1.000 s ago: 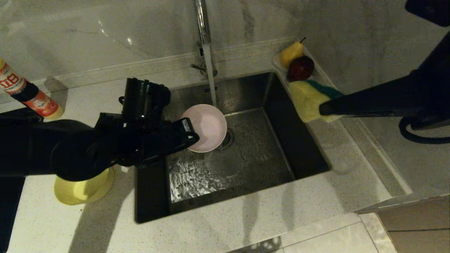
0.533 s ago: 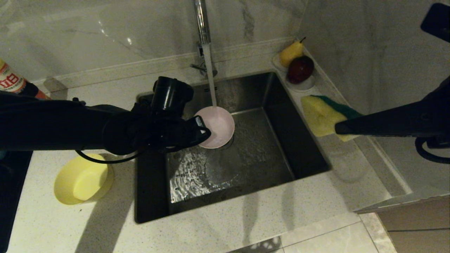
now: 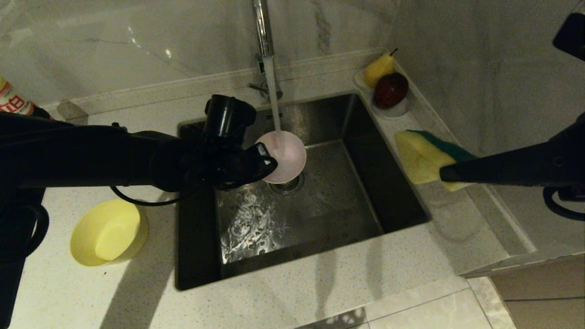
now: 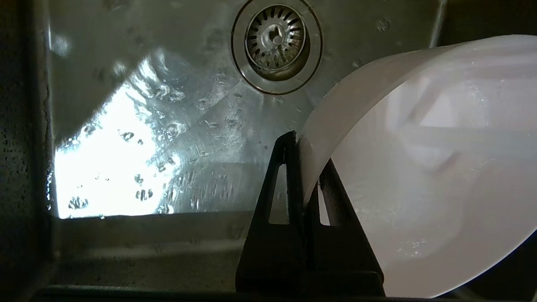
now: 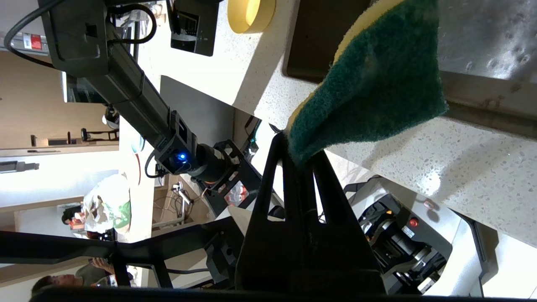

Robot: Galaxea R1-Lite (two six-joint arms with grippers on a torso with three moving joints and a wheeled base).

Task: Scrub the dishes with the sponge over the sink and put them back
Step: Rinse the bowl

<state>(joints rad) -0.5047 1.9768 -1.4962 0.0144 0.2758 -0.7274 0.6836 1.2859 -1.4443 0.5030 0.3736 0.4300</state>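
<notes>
a steel sink (image 3: 393, 201) set in a pale speckled counter (image 3: 320, 292), with water running from a chrome tap (image 3: 263, 27). the left gripper (image 3: 269, 163) reaches over the basin, its jaws pinching the rim of a pink bowl (image 3: 285, 155) tilted under the stream, above the drain (image 3: 288, 185). the right gripper (image 3: 445, 173) hovers over the counter right of the sink, jaws clamped on a sponge (image 3: 420, 155), yellow face up, green edge behind. a yellow bowl (image 3: 107, 233) sits on the counter left of the sink. a pear (image 3: 378, 68) and a dark red fruit (image 3: 390, 89) rest on saucers at the back right corner.
</notes>
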